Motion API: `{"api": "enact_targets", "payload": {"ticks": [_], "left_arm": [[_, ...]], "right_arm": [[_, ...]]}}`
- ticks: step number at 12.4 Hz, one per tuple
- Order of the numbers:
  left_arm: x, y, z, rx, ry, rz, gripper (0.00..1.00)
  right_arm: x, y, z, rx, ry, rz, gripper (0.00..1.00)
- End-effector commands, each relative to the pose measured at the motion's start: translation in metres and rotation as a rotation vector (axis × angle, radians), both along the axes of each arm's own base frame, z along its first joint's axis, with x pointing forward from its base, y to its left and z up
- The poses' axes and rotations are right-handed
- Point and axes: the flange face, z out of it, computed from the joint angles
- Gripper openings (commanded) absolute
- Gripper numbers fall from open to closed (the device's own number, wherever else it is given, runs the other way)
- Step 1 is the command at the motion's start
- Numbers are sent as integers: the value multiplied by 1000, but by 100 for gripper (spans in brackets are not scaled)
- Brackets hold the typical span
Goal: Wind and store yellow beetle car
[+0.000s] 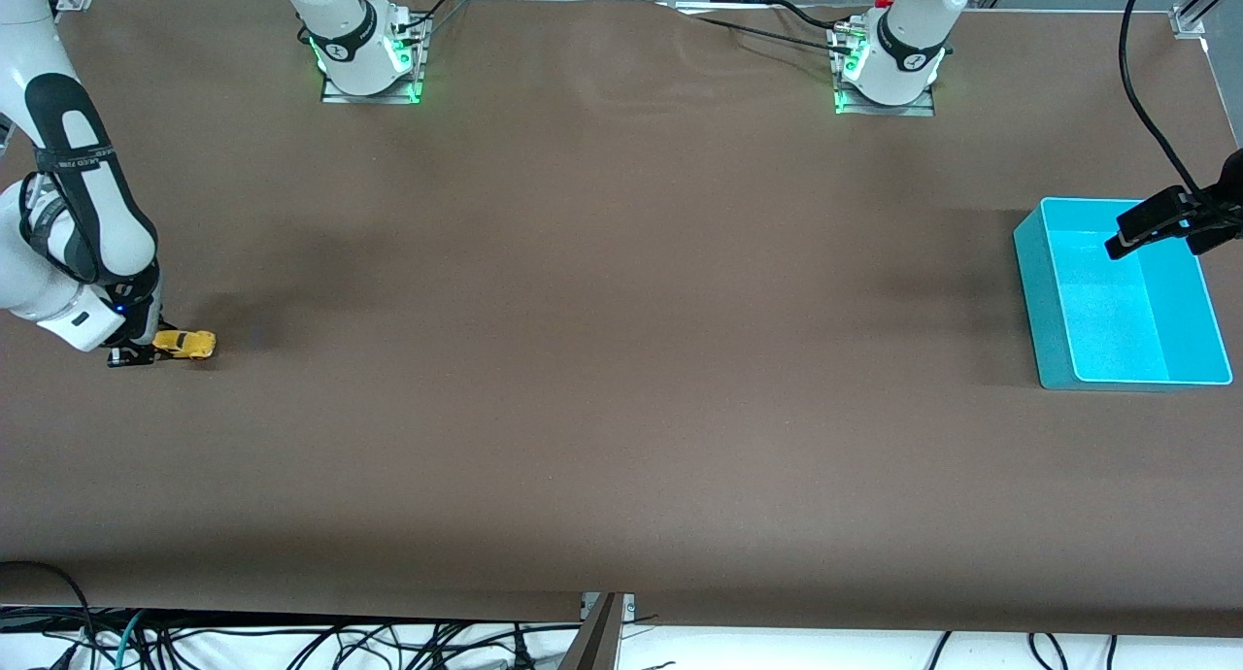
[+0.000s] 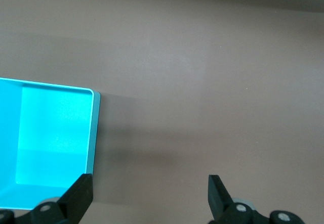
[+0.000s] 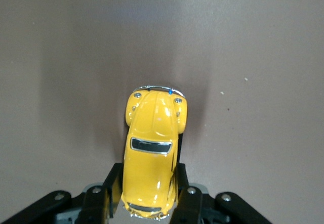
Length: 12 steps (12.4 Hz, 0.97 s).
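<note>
right gripper (image 1: 146, 350) sits low at the table (image 1: 602, 359), at the right arm's end of it, its two fingers (image 3: 188, 204) clamped narrow on the rear half of the yellow beetle car (image 1: 184, 343). in the right wrist view the car (image 3: 154, 155) lies lengthwise between the black fingers, roof up, its rounded nose and chrome bumper sticking out past the fingertips over bare brown surface (whether the wheels touch the table cannot be told). left gripper (image 1: 1160, 225) hangs in the air over the teal bin (image 1: 1044, 301) at the left arm's end of the table, well apart from the car; its fingers (image 2: 78, 196) stand spread wide with nothing between them, and that arm waits. the bin (image 2: 93, 133) shows a bright, bare floor.
</note>
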Motion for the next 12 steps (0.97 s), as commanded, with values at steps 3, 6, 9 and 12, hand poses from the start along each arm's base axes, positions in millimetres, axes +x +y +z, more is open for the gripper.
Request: {"api": "enact_targets", "payload": {"ticks": [3, 6, 9, 12], "left_arm": [[0, 1, 4, -3, -14, -14, 100], [0, 1, 4, -3, -14, -14, 100], [0, 1, 4, -3, -14, -14, 100], [0, 1, 4, -3, -14, -14, 100]], "right_arm": [[-19, -15, -58, 36, 65, -9, 99], [-1, -4, -44, 40, 40, 7, 100], [18, 3, -24, 65, 57, 15, 100], [28, 7, -13, 78, 77, 23, 100]]}}
